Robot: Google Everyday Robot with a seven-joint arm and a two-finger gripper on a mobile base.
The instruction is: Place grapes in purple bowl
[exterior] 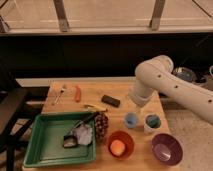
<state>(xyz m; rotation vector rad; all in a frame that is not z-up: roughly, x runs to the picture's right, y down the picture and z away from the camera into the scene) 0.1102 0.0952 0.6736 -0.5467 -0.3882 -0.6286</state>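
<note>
White arm w/ smooth rounded casing reaches in from the right, bends at the elbow & points down. Hand (138, 103) hangs over the wood surface (92, 90) at right-centre, above the small blue cup & the white cup; can't tell if spread or closed. Grapes (101, 126), a dark bumpy cluster, sit at the right edge of the green tray (37, 150), well left of the purple bowl (166, 148). That bowl is round, glossy, nothing in it, at front right. Orange bowl (126, 139) between them holds a round orange fruit (117, 147). Tray also holds a crumpled pale wrapper (80, 135).
</note>
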